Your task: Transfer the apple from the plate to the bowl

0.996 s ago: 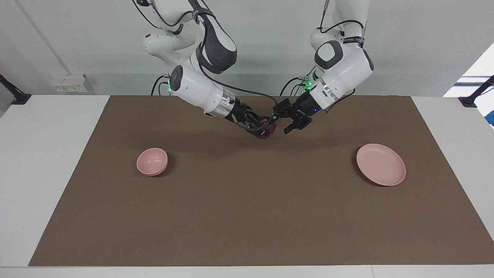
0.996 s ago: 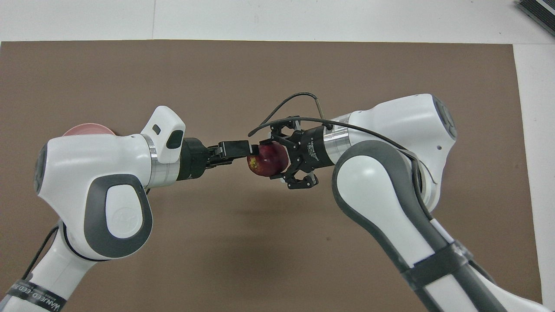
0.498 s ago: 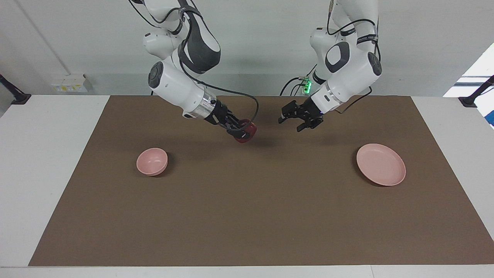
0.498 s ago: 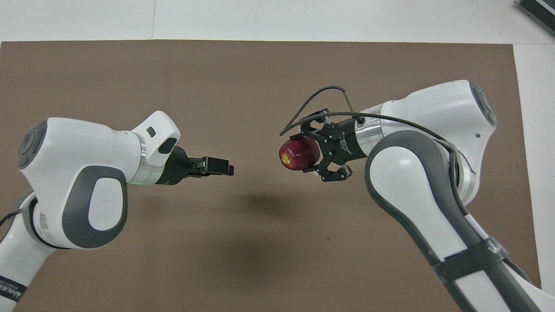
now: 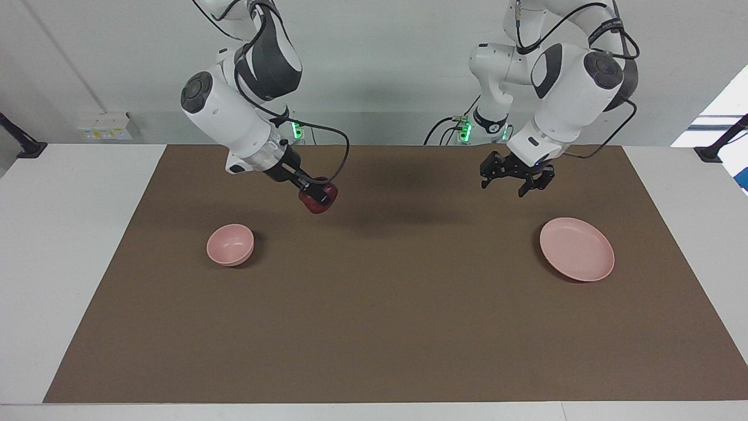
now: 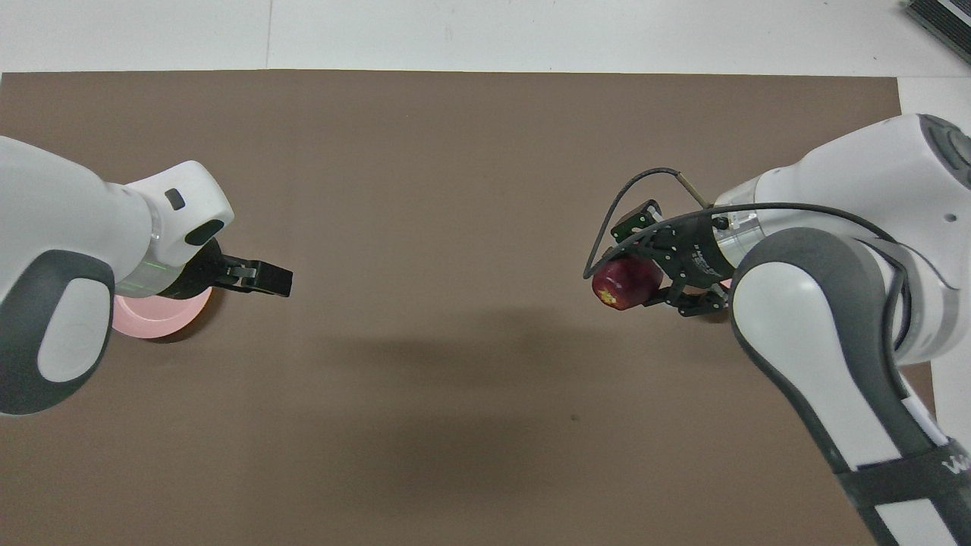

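- The right gripper (image 5: 316, 197) is up in the air over the brown mat (image 5: 385, 327), clamped on the apple (image 5: 318, 199).
- The apple is dark red with a small yellowish patch that shows in the overhead view (image 6: 623, 283). It is off the mat, held between the fingers.
- The bowl (image 5: 230, 244) sits on the mat toward the right arm's end of the table. It holds nothing. The apple is not over it; it hangs over the mat between the bowl and the table's middle.
- The left gripper (image 5: 516, 182) hangs over the mat beside the plate (image 5: 577, 248), on the side toward the table's middle. Its fingers stand apart and hold nothing.
- The plate lies flat on the mat toward the left arm's end of the table, with nothing on it.
- In the overhead view the left arm's wrist covers most of the plate (image 6: 155, 324), and the right arm hides nearly all of the bowl.
- Bowl and plate are well apart.
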Action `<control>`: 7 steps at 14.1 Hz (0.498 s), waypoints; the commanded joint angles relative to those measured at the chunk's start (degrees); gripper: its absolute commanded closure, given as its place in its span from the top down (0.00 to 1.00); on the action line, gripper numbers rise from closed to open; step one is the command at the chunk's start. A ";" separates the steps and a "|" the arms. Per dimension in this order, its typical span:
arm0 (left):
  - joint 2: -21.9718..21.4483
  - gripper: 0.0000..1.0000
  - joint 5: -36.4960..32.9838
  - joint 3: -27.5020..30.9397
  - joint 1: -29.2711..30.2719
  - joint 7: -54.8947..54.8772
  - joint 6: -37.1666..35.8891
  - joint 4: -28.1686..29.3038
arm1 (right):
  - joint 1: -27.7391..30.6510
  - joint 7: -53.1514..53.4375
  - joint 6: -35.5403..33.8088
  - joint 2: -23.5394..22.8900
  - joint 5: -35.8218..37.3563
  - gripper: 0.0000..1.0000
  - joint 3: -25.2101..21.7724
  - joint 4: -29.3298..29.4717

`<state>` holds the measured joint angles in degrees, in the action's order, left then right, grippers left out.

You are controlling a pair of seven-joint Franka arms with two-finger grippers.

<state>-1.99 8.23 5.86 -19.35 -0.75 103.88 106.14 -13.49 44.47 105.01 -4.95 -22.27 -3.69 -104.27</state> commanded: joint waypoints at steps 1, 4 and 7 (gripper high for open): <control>0.76 1.00 -3.39 -0.50 1.68 0.22 -7.00 -7.76 | 5.73 -16.36 -0.24 2.40 8.10 0.00 0.53 -4.70; 0.67 1.00 -6.56 -0.32 4.05 -2.93 -15.61 -15.41 | 9.79 -30.46 4.30 2.14 15.38 0.00 0.53 -7.52; 0.94 1.00 -9.02 -0.32 6.60 -7.06 -20.98 -20.00 | 11.37 -35.93 8.78 -0.05 21.65 0.00 0.53 -7.97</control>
<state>-2.28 0.92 6.02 -14.75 -4.98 86.91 89.84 -3.01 11.93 110.17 -4.91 -3.57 -3.98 -110.70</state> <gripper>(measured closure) 0.000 0.225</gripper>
